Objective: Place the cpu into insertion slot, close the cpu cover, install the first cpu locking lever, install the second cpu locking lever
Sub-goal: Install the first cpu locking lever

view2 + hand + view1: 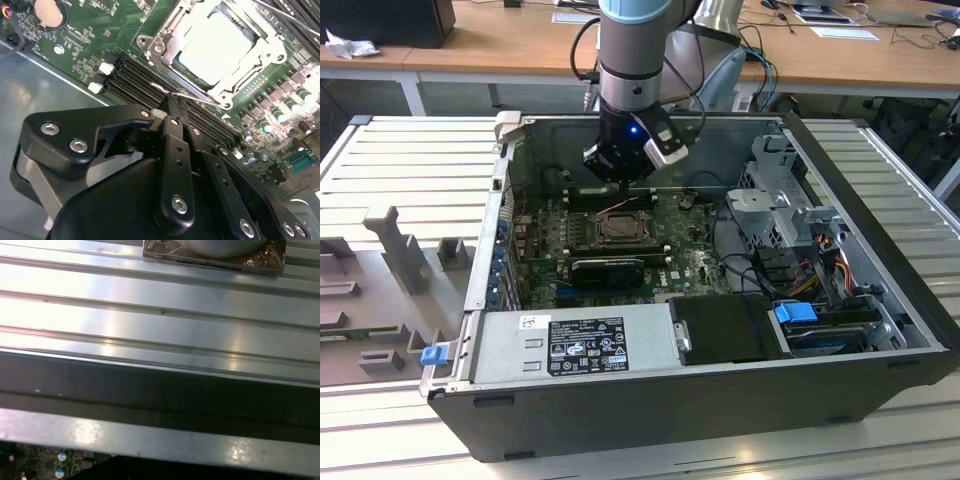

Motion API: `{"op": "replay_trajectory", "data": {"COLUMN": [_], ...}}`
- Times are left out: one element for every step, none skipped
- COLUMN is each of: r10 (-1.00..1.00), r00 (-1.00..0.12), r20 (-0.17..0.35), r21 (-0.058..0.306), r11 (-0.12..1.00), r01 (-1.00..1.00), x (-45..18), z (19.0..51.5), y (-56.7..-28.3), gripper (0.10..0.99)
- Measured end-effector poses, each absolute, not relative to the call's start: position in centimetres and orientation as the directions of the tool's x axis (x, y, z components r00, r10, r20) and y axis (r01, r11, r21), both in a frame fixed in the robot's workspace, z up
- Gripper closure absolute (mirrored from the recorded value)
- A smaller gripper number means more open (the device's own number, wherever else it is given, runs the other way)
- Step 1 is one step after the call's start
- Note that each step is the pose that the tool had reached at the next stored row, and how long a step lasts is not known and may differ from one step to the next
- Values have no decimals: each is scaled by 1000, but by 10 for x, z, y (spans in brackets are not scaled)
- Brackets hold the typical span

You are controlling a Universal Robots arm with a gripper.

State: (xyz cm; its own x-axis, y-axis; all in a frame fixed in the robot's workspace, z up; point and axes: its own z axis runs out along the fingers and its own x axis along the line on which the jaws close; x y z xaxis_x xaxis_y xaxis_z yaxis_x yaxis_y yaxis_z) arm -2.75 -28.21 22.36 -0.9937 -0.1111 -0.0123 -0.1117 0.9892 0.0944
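Second wrist view: jaws pinching a thin lever [192, 96] beside the covered cpu [215, 47]; exterior view: gripper [620, 165] above.

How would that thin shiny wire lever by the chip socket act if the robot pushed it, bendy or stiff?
Probably springy. The locking lever is a long, thin metal rod, so it would likely flex a bit and push back. Its smooth shine suggests it could slip off the gripper at its tip. It lies close beside the cpu cover, so it probably swings rather than lifting free.
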Motion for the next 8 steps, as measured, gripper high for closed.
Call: {"op": "replay_trajectory", "data": {"r10": [-111, -111, -111, -111, -111, -111, -111, -111], "r00": [-994, -994, -994, -994, -994, -994, -994, -994], "r20": [-12, -12, -12, -12, -12, -12, -12, -12], "r21": [94, 94, 94, 94, 94, 94, 94, 94], "r11": [989, 989, 989, 989, 989, 989, 989, 989], "r01": [-112, -112, -112, -112, -112, -112, -112, -112], "x": [-26, -25, -24, -24, -24, -24, -24, -24], "z": [223, 223, 222, 222, 222, 221, 220, 219], "y": [-282, -282, -282, -282, -282, -282, -282, -282], "gripper": [980, 980, 980, 980, 980, 980, 980, 980]}}
